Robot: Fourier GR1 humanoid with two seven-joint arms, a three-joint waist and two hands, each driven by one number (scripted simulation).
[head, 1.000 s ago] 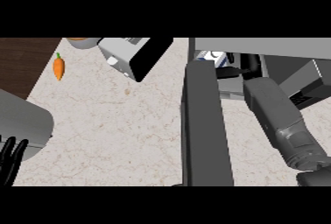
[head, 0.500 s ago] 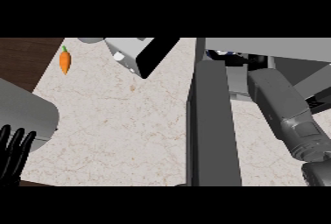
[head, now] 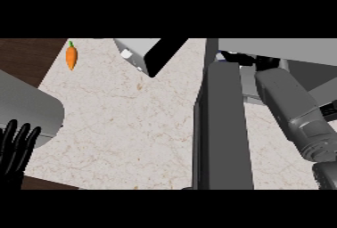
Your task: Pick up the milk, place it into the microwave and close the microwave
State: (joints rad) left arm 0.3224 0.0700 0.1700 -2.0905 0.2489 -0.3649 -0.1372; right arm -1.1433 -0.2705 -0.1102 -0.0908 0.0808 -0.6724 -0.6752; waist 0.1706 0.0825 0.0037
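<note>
Head view only. Far up at the right, at the mouth of the microwave (head: 283,45): right hand (head: 240,58), seen only as a black cluster at the end of the grey forearm. Cannot tell how far open or closed, nor whether wrapped round anything. Not to be made out anywhere as a distinct carton: the milk. Judged most likely at or inside that black cluster, just at the microwave's opening, but hidden by the hand and by the edge of the microwave door (head: 223,133).

Standing wide open, running as a long dark slab from the upper middle down to the lower edge, immediately left of the right forearm: that door. Long axis toward and away from the robot. Far nearer to it, the right arm. For closing, a sweep from the door's left face rightward, judging by how it lies.

Low at the left edge, resting: left hand (head: 16,149), straight and spread upward, holding nothing, well apart from the door across the bare table (head: 125,116).

Cut off by the frame: microwave interior, right upper arm. Elsewhere, a carrot (head: 71,54) at the upper left.
</note>
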